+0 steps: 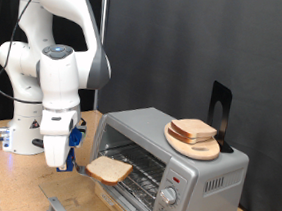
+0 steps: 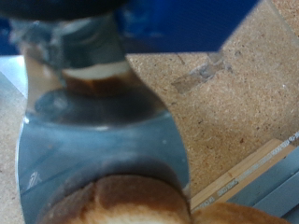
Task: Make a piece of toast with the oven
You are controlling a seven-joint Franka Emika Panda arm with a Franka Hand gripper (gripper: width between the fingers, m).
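The end effector [image 1: 67, 165] holds the piece of toast [image 1: 108, 168] on a spatula at the oven [image 1: 171, 164] mouth, door down. Loading step, I'd judge; it calls for a level slide onto the wire rack [image 1: 140, 169].

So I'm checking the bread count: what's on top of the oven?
On the oven sits a round wooden board with two bread slices on it. One slice lies under the other.
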